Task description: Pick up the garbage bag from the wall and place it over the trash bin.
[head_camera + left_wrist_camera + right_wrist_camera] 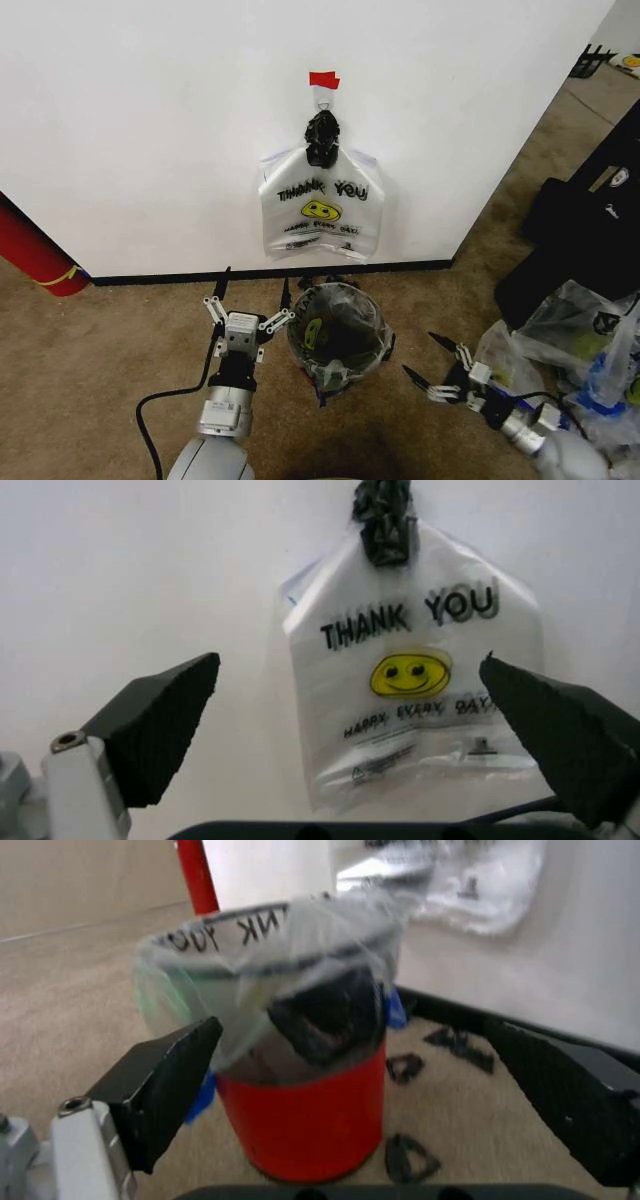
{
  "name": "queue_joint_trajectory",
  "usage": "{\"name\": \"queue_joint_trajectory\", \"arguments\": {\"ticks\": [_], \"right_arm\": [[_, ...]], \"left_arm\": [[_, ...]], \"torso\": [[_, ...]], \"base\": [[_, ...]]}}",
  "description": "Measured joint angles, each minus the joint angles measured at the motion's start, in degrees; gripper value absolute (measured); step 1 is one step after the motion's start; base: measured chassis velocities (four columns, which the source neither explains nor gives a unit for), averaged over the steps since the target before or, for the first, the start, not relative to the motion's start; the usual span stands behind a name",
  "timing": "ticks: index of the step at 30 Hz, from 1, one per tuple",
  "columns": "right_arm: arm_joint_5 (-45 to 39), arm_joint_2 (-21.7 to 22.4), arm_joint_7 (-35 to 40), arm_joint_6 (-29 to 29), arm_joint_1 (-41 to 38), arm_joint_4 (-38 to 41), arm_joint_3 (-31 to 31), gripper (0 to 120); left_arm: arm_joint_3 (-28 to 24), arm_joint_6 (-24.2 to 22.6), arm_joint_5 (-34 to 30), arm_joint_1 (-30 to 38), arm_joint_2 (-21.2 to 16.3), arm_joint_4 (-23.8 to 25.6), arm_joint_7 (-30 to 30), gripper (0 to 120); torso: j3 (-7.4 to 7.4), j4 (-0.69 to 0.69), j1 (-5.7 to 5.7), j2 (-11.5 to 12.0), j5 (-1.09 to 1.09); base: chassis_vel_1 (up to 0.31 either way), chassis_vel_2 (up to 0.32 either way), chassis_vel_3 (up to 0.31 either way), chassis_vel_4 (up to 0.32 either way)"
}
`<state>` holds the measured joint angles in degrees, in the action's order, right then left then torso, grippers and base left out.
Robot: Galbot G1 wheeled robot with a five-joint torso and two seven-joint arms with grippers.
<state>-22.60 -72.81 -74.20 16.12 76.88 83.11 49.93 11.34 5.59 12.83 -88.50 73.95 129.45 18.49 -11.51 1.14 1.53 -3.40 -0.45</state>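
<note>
The trash bin [384, 346], black mesh with a red base [310, 1117], stands on the carpet just in front of the wall [150, 130]. The thin translucent garbage bag [340, 308] [260, 990] lies over its rim, with black lettering, blue patches and a bit of yellow. My left gripper [252, 300] [350, 664] is open beside the bin, pointing at the wall. My right gripper [425, 357] [355, 1027] is open a little way off on the bin's other side, facing it. A white "THANK YOU" smiley bag [322, 205] [410, 682] hangs from a hook [325, 97] under red tape [323, 79].
A red cylinder [35, 255] leans at the wall's left. Black cases [590, 230] and bulging clear bags [580, 330] crowd the right. Small black clips [410, 1159] lie on the carpet by the bin. A black cable [145, 420] trails from my left arm.
</note>
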Motion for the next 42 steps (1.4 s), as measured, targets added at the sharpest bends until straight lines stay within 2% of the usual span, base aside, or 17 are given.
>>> {"name": "queue_joint_trajectory", "arguments": {"ticks": [5, 18, 22, 25, 29, 30, 36, 37, 41, 42], "right_arm": [[2.48, 0.34, -0.43, 0.52, -3.30, -2.81, -1.69, 100], [4.18, 0.85, -7.07, -0.24, -15.11, -11.37, -10.17, 98], [4.87, 0.17, -7.17, -0.37, -17.37, -13.15, -11.17, 83], [5.34, 0.00, -7.59, -0.43, -17.90, -13.67, -11.26, 77], [5.90, 0.16, -8.72, 0.11, -18.55, -15.23, -10.77, 57], [5.90, 0.16, -8.72, 0.11, -18.55, -15.23, -10.77, 57], [6.19, 0.49, -9.04, 1.51, -18.65, -17.02, -9.51, 32], [6.19, 0.49, -9.04, 1.51, -18.65, -17.02, -9.51, 32], [4.91, 0.61, -6.51, 2.19, -18.65, -18.35, -9.74, 17], [4.71, 0.61, -6.22, 2.24, -18.65, -18.47, -9.83, 17]], "left_arm": [[0.00, -0.02, 0.31, -0.06, 0.12, -0.93, -0.04, 100], [-0.30, -1.14, 0.27, 2.62, 0.88, -3.21, -0.40, 100], [-0.28, -1.24, 0.08, 3.15, 0.69, -3.53, -0.40, 100], [-0.24, -1.28, -0.06, 3.50, 0.54, -3.83, -0.36, 100], [-0.25, -1.31, -0.59, 4.05, 0.27, -4.51, -0.21, 100], [-0.25, -1.31, -0.59, 4.05, 0.27, -4.51, -0.21, 100], [-0.66, -1.32, -0.74, 4.67, 0.15, -5.30, -0.12, 100], [-0.66, -1.32, -0.74, 4.67, 0.15, -5.30, -0.12, 100], [-0.88, -1.24, -0.73, 4.59, 0.09, -5.60, 0.03, 100], [-0.89, -1.21, -0.73, 4.56, 0.09, -5.63, 0.04, 100]], "torso": [[0.00, -0.04, 0.00, 0.00, 0.01], [-0.01, -0.04, 0.00, 0.01, -0.01], [-0.01, -0.04, 0.00, 0.01, -0.01], [-0.01, -0.04, 0.00, 0.01, -0.01], [-0.01, -0.03, 0.00, 0.01, -0.01], [-0.01, -0.03, 0.00, 0.01, -0.01], [0.00, -0.03, 0.00, 0.00, -0.01], [0.00, -0.03, 0.00, 0.00, -0.01], [0.00, -0.03, 0.00, 0.01, -0.01], [0.00, -0.03, 0.00, 0.01, -0.01]], "base": [[0.000, 0.000, 0.000, 0.000], [0.000, 0.000, 0.000, 0.000], [0.000, 0.000, 0.000, 0.000], [0.000, 0.000, 0.000, 0.000], [0.000, 0.000, 0.000, 0.000], [0.000, 0.000, 0.000, 0.000], [0.000, 0.000, 0.000, 0.000], [0.000, 0.000, 0.000, 0.000], [0.000, 0.000, 0.000, 0.000], [0.000, 0.000, 0.000, 0.000]]}}
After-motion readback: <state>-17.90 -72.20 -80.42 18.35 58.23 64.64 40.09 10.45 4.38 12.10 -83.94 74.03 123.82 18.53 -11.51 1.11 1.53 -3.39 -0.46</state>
